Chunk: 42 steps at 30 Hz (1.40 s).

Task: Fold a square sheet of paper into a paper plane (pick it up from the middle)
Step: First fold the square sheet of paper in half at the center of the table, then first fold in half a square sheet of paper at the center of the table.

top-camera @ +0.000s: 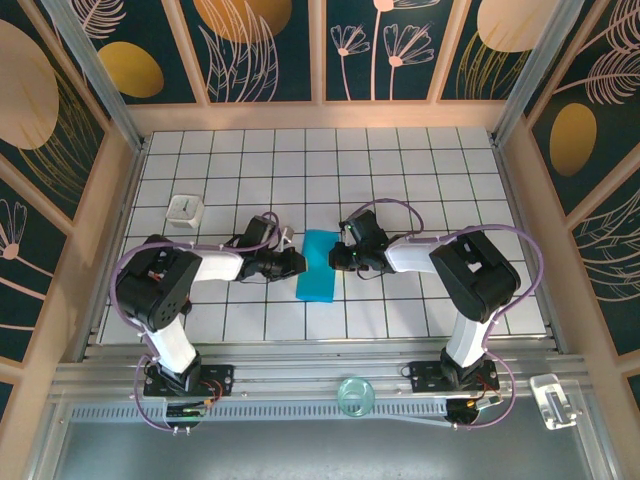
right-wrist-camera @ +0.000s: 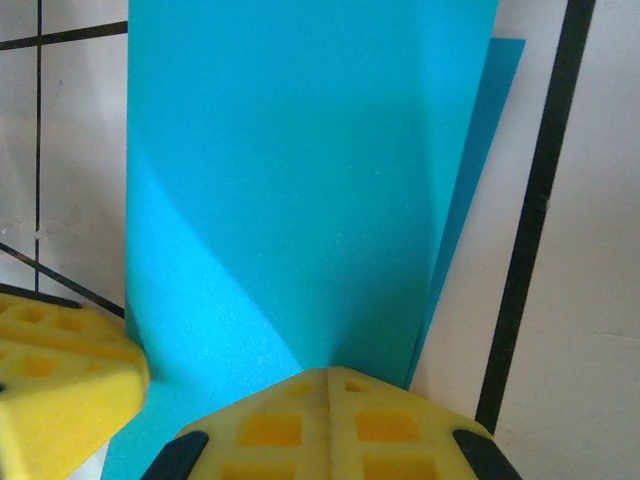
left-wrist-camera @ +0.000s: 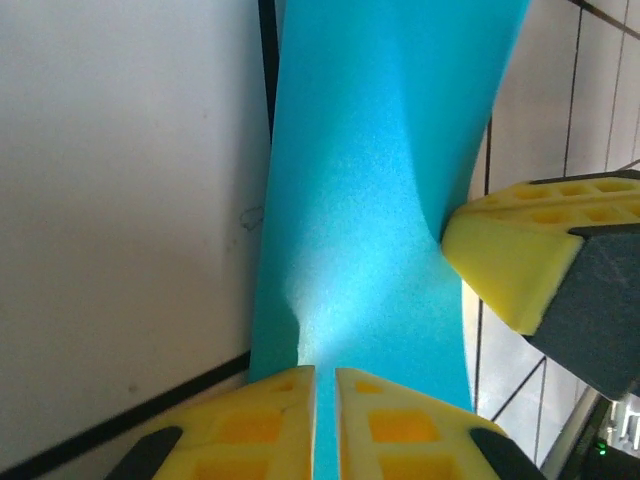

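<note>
Top external showed you the square sheet of paper point(top-camera: 318, 268), folded, long axis 12-to-6: left gripper point(top-camera: 297, 263) at its 9 o'clock, jaws barely apart, hold unclear; right gripper point(top-camera: 341, 256) at 3 o'clock, pinched shut on it.

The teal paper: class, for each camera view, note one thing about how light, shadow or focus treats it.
Top external view: the teal paper is evenly lit and crisp, though small. Left wrist view: a pale, washed-out glow sits mid-sheet, with a dark shadow low on its left edge. Right wrist view: a diagonal shadow line splits a brighter lower-left patch from the darker rest.
</note>
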Each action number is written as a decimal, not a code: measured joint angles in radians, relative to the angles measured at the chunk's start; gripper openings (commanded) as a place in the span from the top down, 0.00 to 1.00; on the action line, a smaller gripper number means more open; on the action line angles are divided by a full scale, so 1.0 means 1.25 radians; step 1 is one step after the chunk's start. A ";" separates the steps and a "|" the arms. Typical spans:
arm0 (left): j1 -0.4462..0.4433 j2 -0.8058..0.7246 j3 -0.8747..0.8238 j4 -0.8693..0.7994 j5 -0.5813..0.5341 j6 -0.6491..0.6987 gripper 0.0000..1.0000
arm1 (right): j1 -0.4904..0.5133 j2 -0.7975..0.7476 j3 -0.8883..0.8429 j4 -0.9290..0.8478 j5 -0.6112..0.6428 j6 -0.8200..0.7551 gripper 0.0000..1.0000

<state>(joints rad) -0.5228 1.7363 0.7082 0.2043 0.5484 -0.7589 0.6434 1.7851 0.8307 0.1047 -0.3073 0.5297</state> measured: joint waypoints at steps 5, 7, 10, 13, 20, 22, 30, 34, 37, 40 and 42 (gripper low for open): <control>-0.003 -0.037 -0.026 0.008 0.024 -0.024 0.84 | 0.000 0.000 0.000 0.000 0.000 0.000 1.00; -0.005 -0.033 -0.031 0.008 0.025 -0.025 0.87 | 0.000 0.000 0.000 0.000 0.000 0.000 1.00; -0.006 -0.011 -0.033 0.007 0.018 -0.027 0.91 | 0.000 0.000 0.000 0.000 0.000 0.000 1.00; -0.005 -0.003 -0.033 0.010 0.018 -0.027 0.93 | 0.000 0.000 0.000 0.000 0.002 0.000 1.00; -0.005 -0.006 -0.050 0.036 0.016 -0.027 0.98 | 0.000 0.000 0.000 0.000 0.002 0.000 1.00; -0.005 -0.008 -0.054 0.040 0.015 -0.022 1.00 | 0.000 0.000 0.001 -0.001 0.002 0.000 1.00; -0.006 -0.011 -0.049 0.021 0.008 0.017 1.00 | 0.000 0.000 0.025 -0.039 0.008 -0.016 0.99; -0.007 -0.011 -0.037 -0.007 0.005 0.042 1.00 | -0.004 0.000 0.058 -0.091 0.028 -0.037 0.92; -0.008 -0.011 -0.028 -0.027 0.002 0.060 1.00 | -0.006 -0.006 0.077 -0.097 0.025 -0.046 0.88; -0.010 -0.009 -0.017 -0.049 0.000 0.077 1.00 | -0.005 -0.028 0.080 -0.085 -0.013 -0.044 0.88; -0.010 -0.007 -0.011 -0.061 -0.002 0.087 1.00 | -0.004 -0.038 0.080 -0.061 -0.047 -0.032 0.88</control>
<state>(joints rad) -0.5350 1.7275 0.6941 0.1280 0.5465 -0.6502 0.6384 1.7374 0.9310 0.0280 -0.3656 0.4896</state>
